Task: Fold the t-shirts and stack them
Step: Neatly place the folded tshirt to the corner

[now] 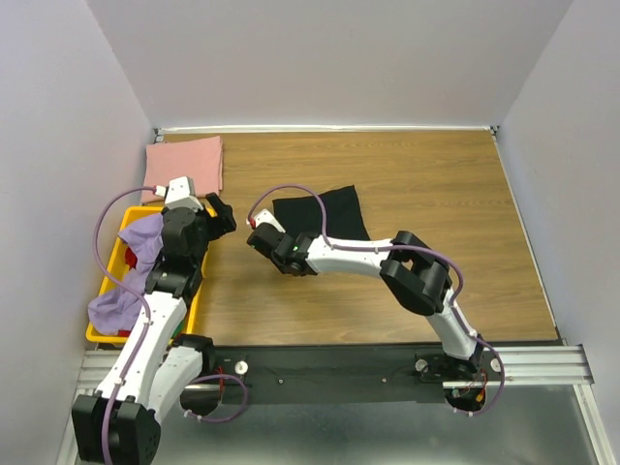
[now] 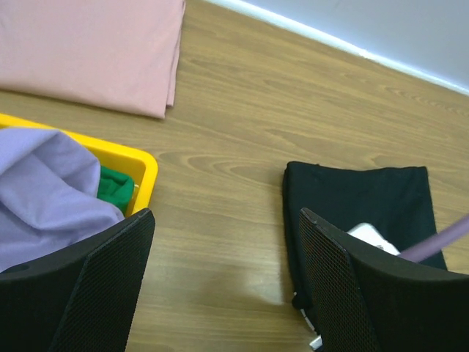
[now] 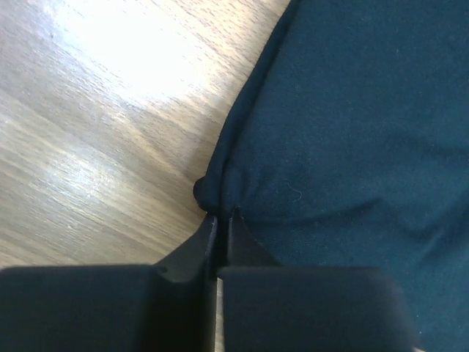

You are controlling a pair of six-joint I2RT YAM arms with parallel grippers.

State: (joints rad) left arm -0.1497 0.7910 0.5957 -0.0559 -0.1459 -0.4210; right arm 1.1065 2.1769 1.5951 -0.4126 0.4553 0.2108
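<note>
The black t-shirt point(image 1: 334, 208) lies folded on the wooden table's middle; it also shows in the left wrist view point(image 2: 366, 194). My right gripper point(image 1: 257, 237) is shut on its near left corner, the cloth point(image 3: 352, 110) pinched between the jaws point(image 3: 220, 218). The dusty pink t-shirt point(image 1: 186, 160) lies folded flat at the back left, also seen in the left wrist view point(image 2: 95, 51). The lavender t-shirt point(image 1: 121, 300) is bunched in the yellow crate point(image 1: 197, 300), shown too in the left wrist view point(image 2: 44, 191). My left gripper point(image 1: 221, 215) is open and empty over bare wood point(image 2: 227, 293), between crate and black shirt.
The yellow crate's rim point(image 2: 124, 155) stands at the table's left edge with something green point(image 2: 115, 187) inside under the lavender cloth. White walls close in the table at the back and sides. Bare wood spreads to the right of the black shirt.
</note>
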